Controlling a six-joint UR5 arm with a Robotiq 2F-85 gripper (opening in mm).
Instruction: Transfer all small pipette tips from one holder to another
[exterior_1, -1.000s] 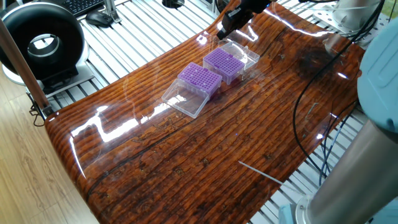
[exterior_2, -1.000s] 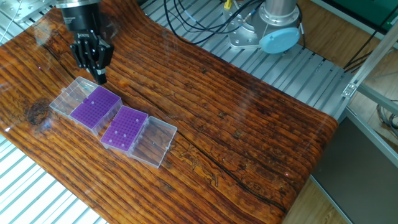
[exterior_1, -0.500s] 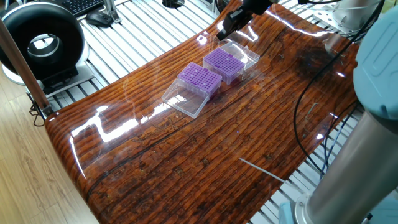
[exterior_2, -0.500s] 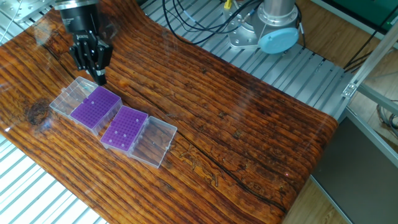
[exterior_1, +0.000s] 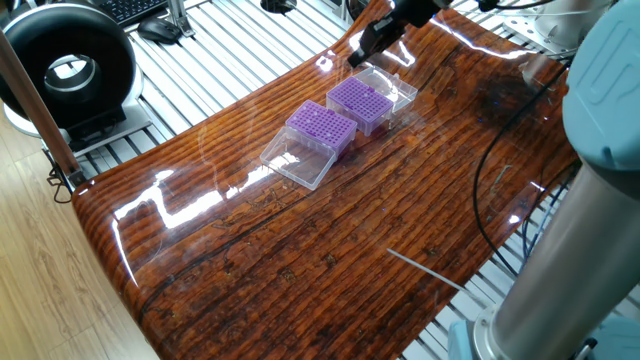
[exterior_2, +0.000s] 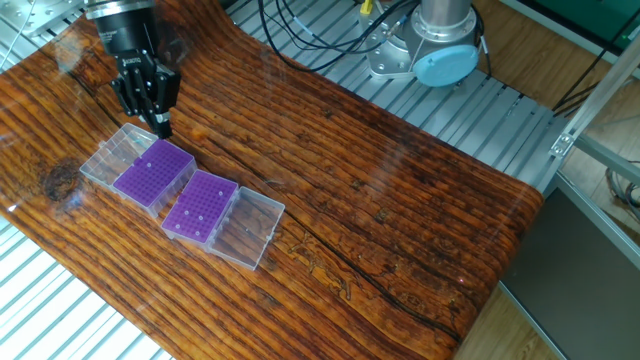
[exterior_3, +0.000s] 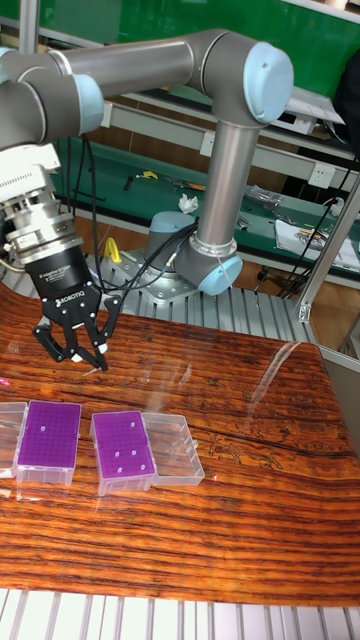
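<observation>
Above the far end of the wooden table (exterior_2: 400, 200) my claw (exterior_3: 95, 366) hangs in the air, clear of everything below it. My fingertips are drawn close together and something thin and pale sticks out between them in the tall fixed view — too small for me to say whether it is a tip, so I cannot tell if I am gripping anything.

Below me sit two purple holders side by side, each with its clear lid (exterior_2: 247, 228) folded flat open on the table. The nearer holder (exterior_2: 153, 173) lies just beside and below my fingers; its top is an even purple grid and I cannot make out tips in it. The second holder (exterior_2: 200, 205) touches or nearly touches the first along one edge — on its top the small pipette tips (exterior_3: 123, 455) show as only a few pale dots scattered over the grid.

My arm's base (exterior_2: 440, 45) stands well apart, off the table's other side.
</observation>
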